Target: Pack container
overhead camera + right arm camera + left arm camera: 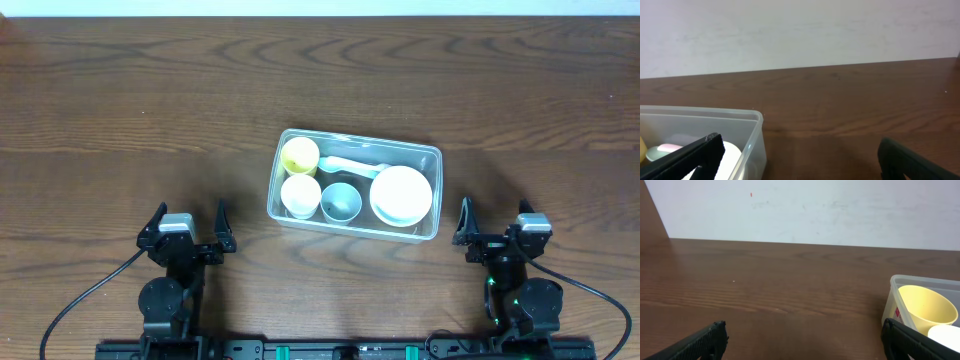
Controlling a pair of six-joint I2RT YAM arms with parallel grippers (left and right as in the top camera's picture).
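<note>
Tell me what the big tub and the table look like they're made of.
Container: probably clear, glossy plastic; the yellow cup shows through its wall. Table: brown wood or wood-look laminate, matte, with visible grain.

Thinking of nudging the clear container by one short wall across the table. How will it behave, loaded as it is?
Probably slides rather than tips: the container is shallow and wide on the smooth table. Its thin clear walls likely flex under a push. The white bowl fills one end, so it may pivot; the yellow cup could shift.
</note>
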